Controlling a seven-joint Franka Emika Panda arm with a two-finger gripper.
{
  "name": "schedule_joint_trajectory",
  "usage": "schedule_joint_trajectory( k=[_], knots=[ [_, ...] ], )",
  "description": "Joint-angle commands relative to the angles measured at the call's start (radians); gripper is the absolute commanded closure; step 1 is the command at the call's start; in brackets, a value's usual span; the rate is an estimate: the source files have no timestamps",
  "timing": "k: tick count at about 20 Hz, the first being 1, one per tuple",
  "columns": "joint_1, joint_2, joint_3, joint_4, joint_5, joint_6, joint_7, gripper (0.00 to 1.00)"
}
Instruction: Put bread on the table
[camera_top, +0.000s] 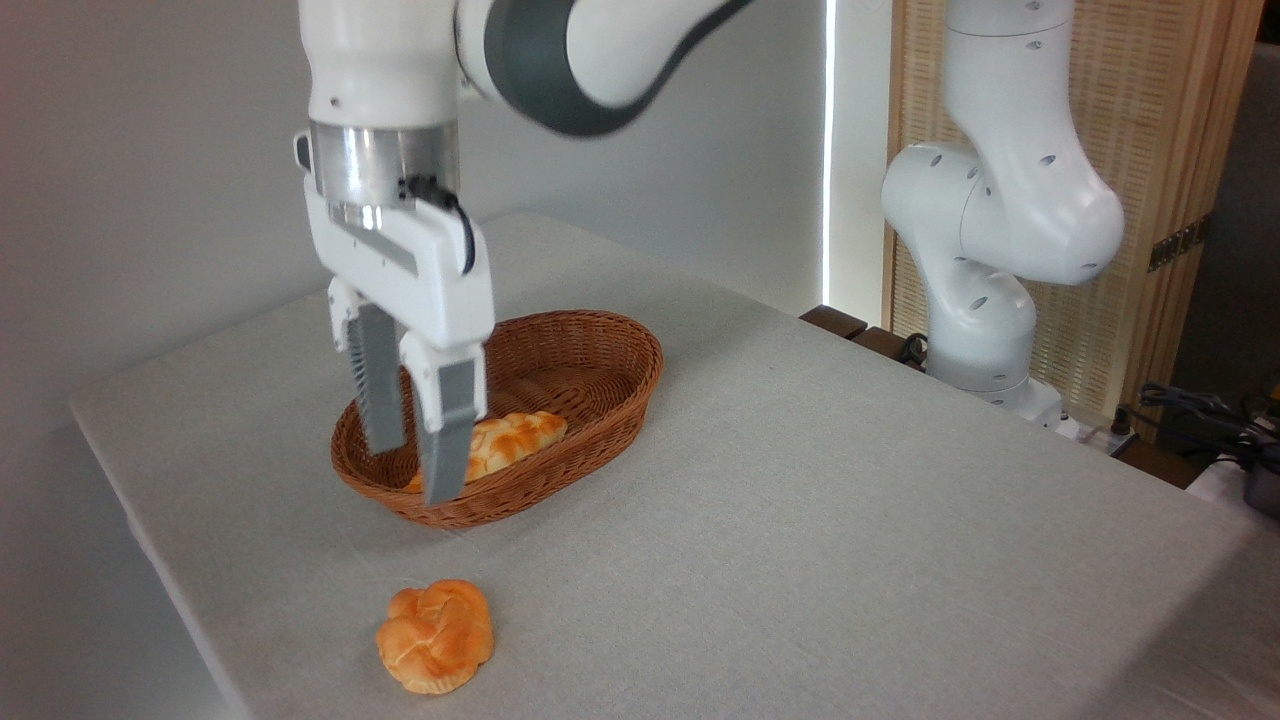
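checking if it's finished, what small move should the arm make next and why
Probably lift the hand straight up and clear. The bun already lies on the table, outside the basket, and the open hand holds nothing, hanging in front of the basket with the loaf inside.

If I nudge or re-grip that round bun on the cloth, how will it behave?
The bread looks squat and flat-bottomed on the table, so it would probably slide or wobble rather than roll. Its knotted, lumpy top may give the fingers uneven contact. The glossy surface hints at some slipperiness; softness cannot be told.
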Motion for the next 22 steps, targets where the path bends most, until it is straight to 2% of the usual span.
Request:
schedule_joint_trajectory(
  k=[1, 3, 6, 8, 9, 19, 20, 22],
  knots=[
    [-0.005, 0.003, 0.009, 0.093, -0.033, -0.239, -0.004, 0.00],
    [-0.005, -0.026, 0.015, 0.104, -0.051, -0.315, 0.004, 0.00],
    [-0.005, -0.072, 0.076, 0.099, -0.118, -0.332, 0.020, 0.00],
    [-0.005, -0.100, 0.109, 0.091, -0.138, -0.359, 0.078, 0.00],
    [-0.005, -0.102, 0.110, 0.093, -0.138, -0.391, 0.115, 0.00],
    [-0.020, -0.094, 0.106, 0.096, -0.122, -0.412, 0.106, 0.00],
    [-0.031, -0.094, 0.110, 0.096, -0.117, -0.412, 0.106, 0.00],
    [-0.041, -0.094, 0.121, 0.099, -0.077, -0.410, 0.106, 0.00]
  ],
)
